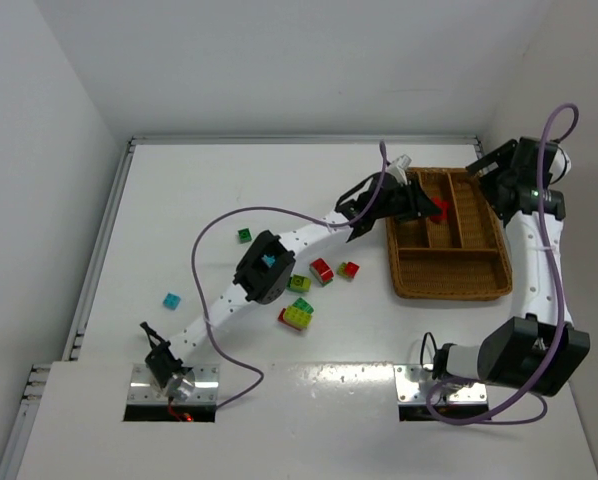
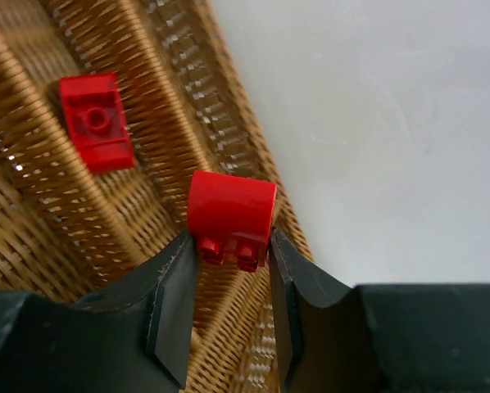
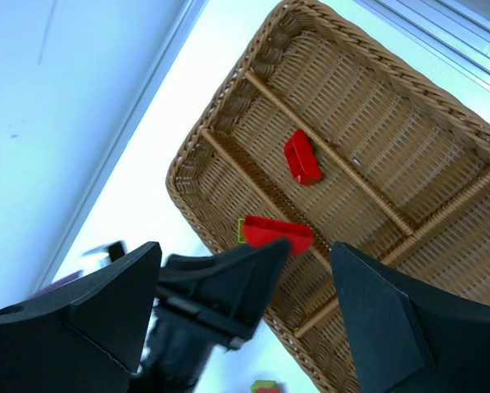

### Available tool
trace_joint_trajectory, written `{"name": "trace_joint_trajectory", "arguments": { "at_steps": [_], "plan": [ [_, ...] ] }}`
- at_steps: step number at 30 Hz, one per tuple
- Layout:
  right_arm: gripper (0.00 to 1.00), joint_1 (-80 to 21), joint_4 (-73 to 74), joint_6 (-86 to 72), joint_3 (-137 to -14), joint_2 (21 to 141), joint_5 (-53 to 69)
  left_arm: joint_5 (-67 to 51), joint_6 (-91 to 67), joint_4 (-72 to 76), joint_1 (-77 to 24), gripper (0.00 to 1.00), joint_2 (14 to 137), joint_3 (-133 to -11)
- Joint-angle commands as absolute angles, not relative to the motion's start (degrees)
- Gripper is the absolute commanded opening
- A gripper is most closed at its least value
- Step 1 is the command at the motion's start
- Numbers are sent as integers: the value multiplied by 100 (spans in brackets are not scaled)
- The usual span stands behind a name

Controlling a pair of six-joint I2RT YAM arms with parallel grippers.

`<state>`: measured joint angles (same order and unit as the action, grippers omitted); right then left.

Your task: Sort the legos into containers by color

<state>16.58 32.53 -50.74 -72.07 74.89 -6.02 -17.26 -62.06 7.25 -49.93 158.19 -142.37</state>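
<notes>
My left gripper [image 2: 233, 254] is shut on a red lego [image 2: 231, 209], its fingers pinching the studded end. It holds the lego just above the brown wicker tray [image 2: 32, 237], near the tray's left rim. A second red lego [image 2: 97, 121] lies loose in one of the tray's long containers. The top view shows the left gripper [image 1: 431, 207] reaching over the tray [image 1: 449, 293] with the red lego [image 1: 440, 207]. My right gripper [image 1: 484, 172] hovers open above the tray's far right corner. Nothing is between its fingers; below them are the held lego [image 3: 278, 232] and the lying one [image 3: 302, 157].
Loose legos lie on the white table left of the tray: a green one [image 1: 244, 235], a cyan one [image 1: 171, 300], red-and-green ones [image 1: 322, 271] [image 1: 349, 269], a yellow-green one [image 1: 299, 283] and a small stack [image 1: 297, 315]. The left arm and its purple cable stretch across them.
</notes>
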Motion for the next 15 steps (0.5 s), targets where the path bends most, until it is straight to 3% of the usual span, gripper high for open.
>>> {"name": "trace_joint_trajectory", "arguments": {
  "at_steps": [1, 3, 4, 5, 6, 9, 11, 15],
  "plan": [
    [85, 1608, 3296, -5133, -7541, 7479, -712, -1398, -6381, 1370, -5168, 0, 15934, -14520],
    [85, 1521, 3296, -5133, -7480, 7479, -712, -1345, -6433, 1371, -5229, 7, 15935, -14520],
    [85, 1468, 3296, -5133, -7419, 7479, -712, -1345, -6434, 1371, -5229, 18, 15935, -14520],
    [85, 1468, 3296, -5133, -7418, 7479, -712, -1293, -6434, 1371, -5229, 33, 15935, -14520],
    [86, 1468, 3296, -5081, -7418, 7479, -712, -1292, -6434, 1371, -5229, 61, 15987, -14572],
    [86, 1468, 3296, -5080, -7470, 7479, -712, -1345, -6373, 1371, -5229, 93, 15987, -14572],
    [86, 1468, 3296, -5080, -7523, 7479, -650, -1397, -6311, 1371, -5229, 100, 15935, -14572],
    [86, 1468, 3296, -5080, -7576, 7479, -650, -1529, -6004, 1161, -5229, 100, 15681, -14459]
  ]
}}
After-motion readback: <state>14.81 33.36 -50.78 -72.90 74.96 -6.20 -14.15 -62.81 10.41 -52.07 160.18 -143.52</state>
